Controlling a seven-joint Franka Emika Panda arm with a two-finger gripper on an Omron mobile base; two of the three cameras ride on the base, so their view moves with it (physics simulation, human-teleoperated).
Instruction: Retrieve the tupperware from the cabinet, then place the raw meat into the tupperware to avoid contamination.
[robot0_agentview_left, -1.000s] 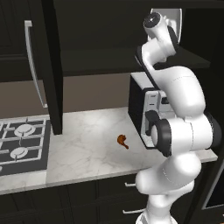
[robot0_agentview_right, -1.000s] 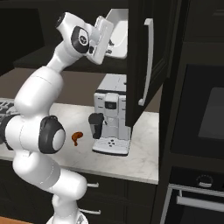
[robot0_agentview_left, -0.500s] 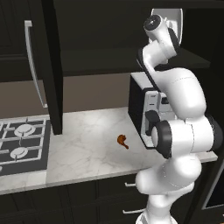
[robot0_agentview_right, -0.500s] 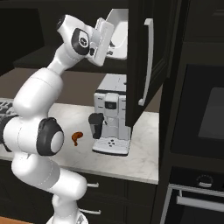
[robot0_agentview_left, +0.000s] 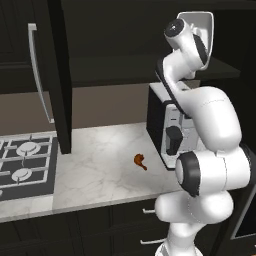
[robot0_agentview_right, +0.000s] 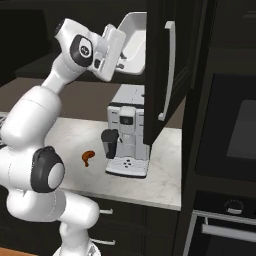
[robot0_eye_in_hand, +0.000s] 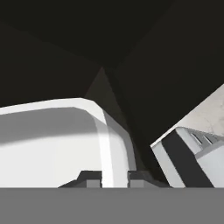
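Lifted slightly, the gripper (robot0_eye_in_hand: 114, 180) pinches the smooth white tupperware's (robot0_eye_in_hand: 52, 144) rounded rim.

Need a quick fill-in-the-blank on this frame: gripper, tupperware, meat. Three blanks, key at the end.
1. The gripper is shut on the rim of the white ____.
2. The raw meat lies on the marble ____, not in any container.
3. In the right base view, the raw meat sits just left of the ____ machine.
4. The tupperware is held up at the open cabinet, tilted, well ____ the counter.

Missing words: tupperware; counter; coffee; above
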